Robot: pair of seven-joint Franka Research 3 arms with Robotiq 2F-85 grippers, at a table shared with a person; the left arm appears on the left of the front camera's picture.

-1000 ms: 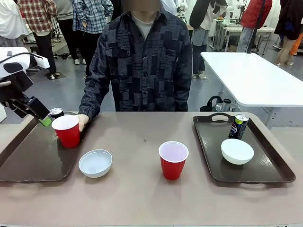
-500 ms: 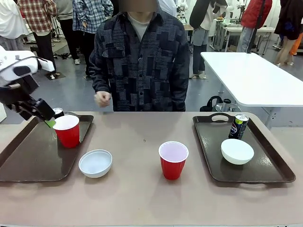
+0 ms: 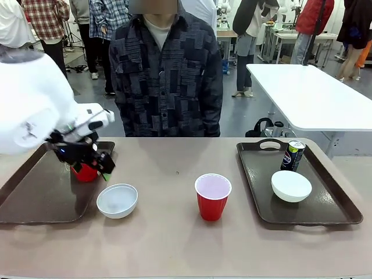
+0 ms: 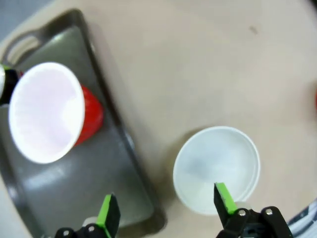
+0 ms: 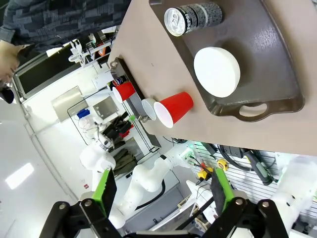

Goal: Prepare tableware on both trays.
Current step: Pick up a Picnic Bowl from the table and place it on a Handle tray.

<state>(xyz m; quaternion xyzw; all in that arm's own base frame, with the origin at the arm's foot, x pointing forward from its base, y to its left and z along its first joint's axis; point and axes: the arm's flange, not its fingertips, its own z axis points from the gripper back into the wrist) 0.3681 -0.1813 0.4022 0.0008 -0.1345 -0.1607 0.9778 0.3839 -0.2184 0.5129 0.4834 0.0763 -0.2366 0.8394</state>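
Note:
On the left tray (image 3: 35, 197) stands a red cup (image 3: 86, 173), partly hidden behind my left gripper (image 3: 97, 168). That gripper hangs open over the tray's right rim, above the gap between the cup and a white bowl (image 3: 117, 200) on the bare table. The left wrist view looks down on the red cup (image 4: 47, 111), the tray rim (image 4: 130, 146) and the bowl (image 4: 216, 168), with my open left gripper (image 4: 166, 208) straddling rim and bowl edge. A second red cup (image 3: 213, 196) stands mid-table. The right tray (image 3: 325, 212) holds a black can (image 3: 292, 155) and a white bowl (image 3: 291, 186). My right gripper (image 5: 162, 191) is open, raised off to the side of the right tray (image 5: 267, 44).
A person in a dark patterned shirt (image 3: 168, 75) stands at the table's far side, hands off the table. My bulky white left arm (image 3: 29, 104) covers the left tray's far corner. A white table (image 3: 308, 96) stands behind on the right.
My left arm swung from the left tray's far corner forward and right, to over the tray's right rim by the bowl. The person's hand left the cup and drew back.

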